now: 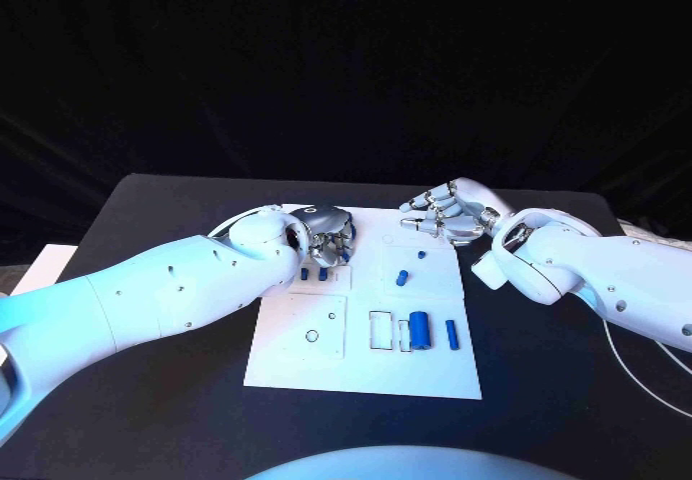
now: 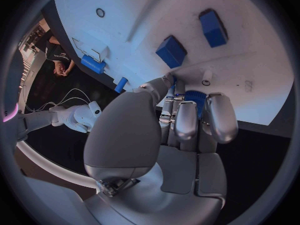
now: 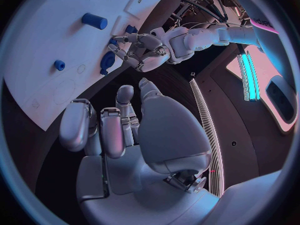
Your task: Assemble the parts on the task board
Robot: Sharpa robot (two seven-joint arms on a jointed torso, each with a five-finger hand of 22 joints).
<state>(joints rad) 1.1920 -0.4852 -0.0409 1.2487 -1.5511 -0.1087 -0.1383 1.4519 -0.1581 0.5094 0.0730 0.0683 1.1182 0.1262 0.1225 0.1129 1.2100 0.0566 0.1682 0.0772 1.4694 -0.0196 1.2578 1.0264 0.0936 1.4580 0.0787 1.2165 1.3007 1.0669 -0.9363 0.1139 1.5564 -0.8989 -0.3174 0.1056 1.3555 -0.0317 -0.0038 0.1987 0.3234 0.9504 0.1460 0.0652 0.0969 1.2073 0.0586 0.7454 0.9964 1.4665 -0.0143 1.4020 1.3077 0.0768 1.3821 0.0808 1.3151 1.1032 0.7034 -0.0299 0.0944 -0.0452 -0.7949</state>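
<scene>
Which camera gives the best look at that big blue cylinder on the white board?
The head view: the large blue cylinder lies unobstructed beside a rectangular slot on the task board. In the left wrist view it is small, near the rim. In the right wrist view it is small and distorted.

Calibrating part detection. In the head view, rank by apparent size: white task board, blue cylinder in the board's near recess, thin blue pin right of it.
1. White task board
2. Blue cylinder
3. Thin blue pin, clearly slimmer and shorter than the cylinder beside it

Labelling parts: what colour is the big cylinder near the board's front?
Blue cylinder, clearest in the head view.
</scene>
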